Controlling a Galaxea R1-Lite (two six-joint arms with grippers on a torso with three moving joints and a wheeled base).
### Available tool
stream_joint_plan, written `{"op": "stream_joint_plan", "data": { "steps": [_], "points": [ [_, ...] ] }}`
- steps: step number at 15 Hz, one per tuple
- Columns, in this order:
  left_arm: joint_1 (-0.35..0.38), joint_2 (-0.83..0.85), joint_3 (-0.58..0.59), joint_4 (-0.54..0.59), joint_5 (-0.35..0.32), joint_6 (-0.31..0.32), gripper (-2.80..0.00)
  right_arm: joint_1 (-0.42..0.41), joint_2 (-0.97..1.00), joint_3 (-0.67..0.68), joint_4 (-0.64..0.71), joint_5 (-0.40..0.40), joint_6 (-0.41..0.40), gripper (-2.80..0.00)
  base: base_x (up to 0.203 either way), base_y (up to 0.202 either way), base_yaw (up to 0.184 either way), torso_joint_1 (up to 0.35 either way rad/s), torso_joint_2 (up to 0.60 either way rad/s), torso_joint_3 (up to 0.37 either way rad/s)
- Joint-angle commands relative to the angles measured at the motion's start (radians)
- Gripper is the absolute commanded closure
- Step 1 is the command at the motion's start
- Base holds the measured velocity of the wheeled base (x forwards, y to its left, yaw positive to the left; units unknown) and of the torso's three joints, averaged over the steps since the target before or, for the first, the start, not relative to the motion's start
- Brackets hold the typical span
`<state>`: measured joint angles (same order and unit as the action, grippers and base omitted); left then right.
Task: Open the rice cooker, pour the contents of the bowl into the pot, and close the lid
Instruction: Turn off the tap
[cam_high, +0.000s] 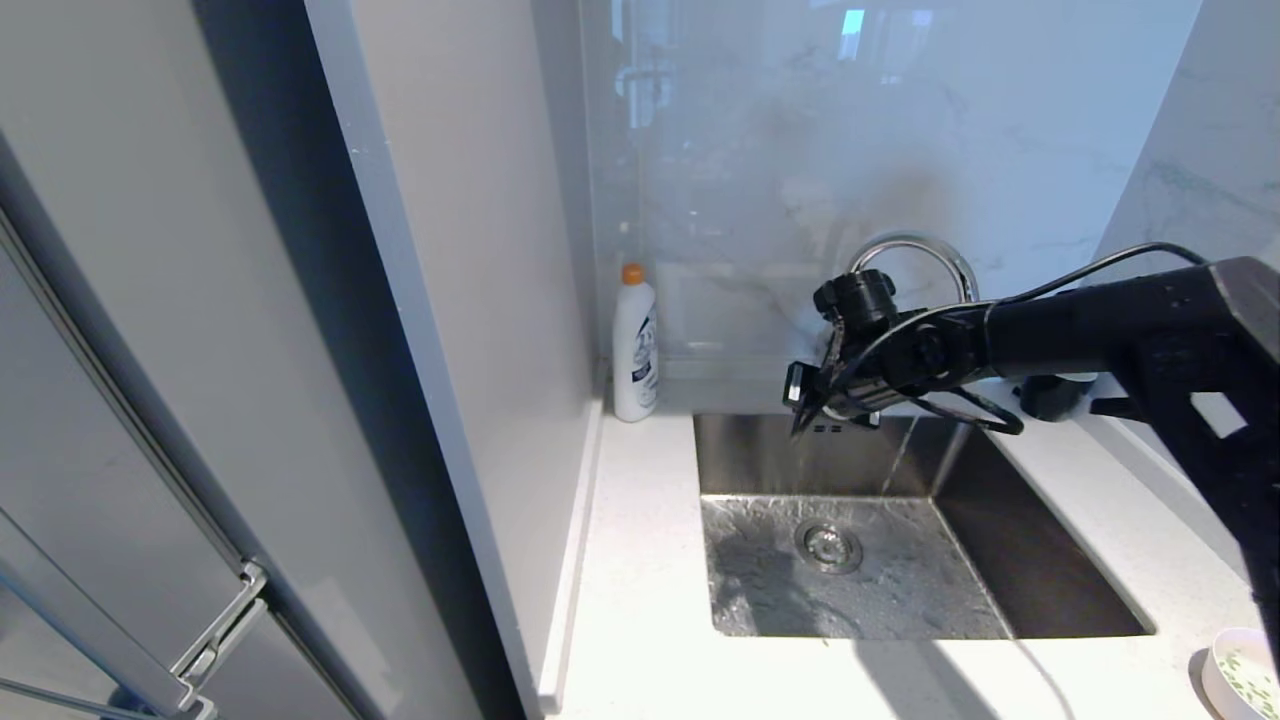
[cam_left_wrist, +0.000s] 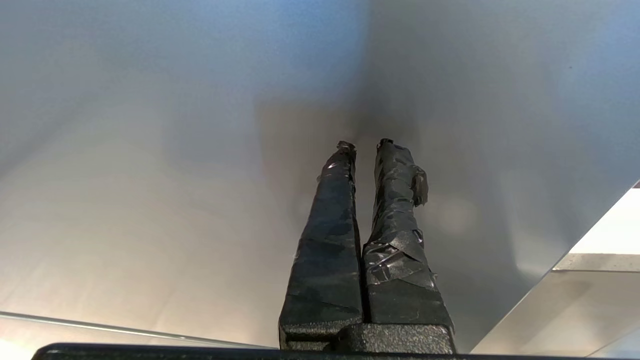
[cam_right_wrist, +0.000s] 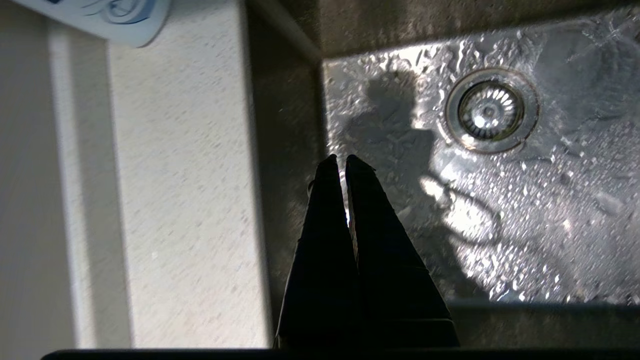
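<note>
Right gripper (cam_high: 803, 418) has its fingers pressed together, holding nothing, hanging over the steel sink (cam_high: 1030, 560) near its back wall. White counter (cam_high: 640, 560) wraps around it; soap bottle (cam_high: 634, 345) sits at 9 o'clock from the gripper. Bowl (cam_high: 1238, 680) down at 5 o'clock. Left gripper (cam_left_wrist: 366, 146) fingers nearly together, empty, facing a grey panel. Rice cooker isn't visible anywhere.

White bottle (cam_high: 634, 350) with orange cap. Steel-grey sink (cam_high: 1040, 560), water-speckled floor. White speckled counter (cam_high: 640, 600). Black right gripper (cam_high: 806, 418). White bowl (cam_high: 1240, 683), green flecks.
</note>
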<state>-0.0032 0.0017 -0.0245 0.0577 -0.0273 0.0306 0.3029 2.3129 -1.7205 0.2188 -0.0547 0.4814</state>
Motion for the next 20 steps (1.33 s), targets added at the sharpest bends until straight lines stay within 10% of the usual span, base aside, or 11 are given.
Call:
{"op": "stream_joint_plan", "data": {
  "steps": [1,20],
  "points": [
    [0.000,0.000,0.000,0.001,0.000,0.000,0.00,0.003,0.159,-0.135,0.016,-0.037,-0.026,0.00,0.000,0.000,0.000,0.000,0.00,0.000],
    [0.000,0.000,0.000,-0.001,0.000,0.000,0.00,-0.092,0.355,-0.263,-0.381,-0.162,-0.254,0.00,0.000,0.000,0.000,0.000,0.00,0.000]
  ]
}}
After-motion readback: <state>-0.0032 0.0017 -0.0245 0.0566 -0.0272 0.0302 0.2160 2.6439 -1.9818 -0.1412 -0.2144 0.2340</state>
